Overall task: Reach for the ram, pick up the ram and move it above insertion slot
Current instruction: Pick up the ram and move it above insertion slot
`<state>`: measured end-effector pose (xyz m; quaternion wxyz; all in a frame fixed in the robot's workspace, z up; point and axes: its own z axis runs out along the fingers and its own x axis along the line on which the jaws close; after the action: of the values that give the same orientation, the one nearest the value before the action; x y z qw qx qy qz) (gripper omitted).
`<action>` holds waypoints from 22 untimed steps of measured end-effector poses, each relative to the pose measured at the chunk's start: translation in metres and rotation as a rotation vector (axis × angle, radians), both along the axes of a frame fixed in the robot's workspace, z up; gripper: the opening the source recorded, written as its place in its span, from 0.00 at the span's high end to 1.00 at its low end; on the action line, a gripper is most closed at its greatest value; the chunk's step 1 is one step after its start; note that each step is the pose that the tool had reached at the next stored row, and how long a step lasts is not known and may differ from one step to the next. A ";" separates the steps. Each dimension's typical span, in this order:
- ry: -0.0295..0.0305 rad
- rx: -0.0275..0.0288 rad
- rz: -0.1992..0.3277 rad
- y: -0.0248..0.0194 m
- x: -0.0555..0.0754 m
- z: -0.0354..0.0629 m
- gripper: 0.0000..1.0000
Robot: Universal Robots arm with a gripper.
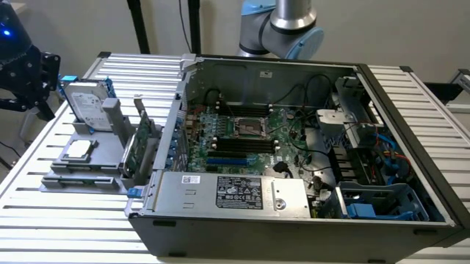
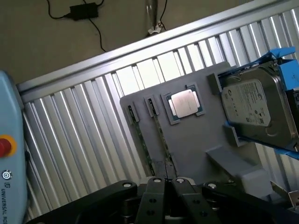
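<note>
A Universal Robots arm [image 1: 290, 25] rises behind an open computer case [image 1: 294, 231] on a slatted metal table [image 1: 59, 220]. In the wrist view the gripper [image 2: 166, 181] hangs over one end of a grey holder [image 2: 196, 140], its black fingers [image 2: 155, 191] pressed together with nothing visible between them.

The ram [image 2: 160, 133], a thin green stick standing on edge in the holder, is not picked up. One end appears just short of the closed fingertips, but they are well above it and do not touch it. A second stick [image 2: 140, 135] stands beside it, parallel and a little apart.

Next to the sticks, a square silver processor [image 2: 183, 103] lies flat in its recess. Beyond it, a hard drive [image 2: 254, 112] leans in a blue-edged cradle. From the exterior view, the holder [image 1: 103, 159] sits on the table just off the case's left wall, carrying the hard drive [image 1: 92, 107], the processor [image 1: 79, 149] and an upright green expansion card [image 1: 140, 146].

Inside the case, the black memory slots [image 1: 242, 144] run in a row on the motherboard below the processor socket [image 1: 250, 127], well apart from the ram. A pale blue teach pendant [image 2: 9, 154] with a red button rests on the table in the wrist view.
</note>
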<state>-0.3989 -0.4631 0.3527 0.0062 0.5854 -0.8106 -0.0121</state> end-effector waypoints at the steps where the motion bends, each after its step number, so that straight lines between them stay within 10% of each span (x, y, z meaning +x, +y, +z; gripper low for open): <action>1: -0.0013 0.0001 0.019 0.0000 0.000 0.0000 0.89; 7: -0.0168 0.0001 0.128 0.0000 0.000 -0.0004 0.89; 22: -0.0303 0.0009 0.336 -0.0029 0.000 -0.0027 0.89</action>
<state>-0.3989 -0.4660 0.3500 -0.0043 0.7130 -0.7011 -0.0025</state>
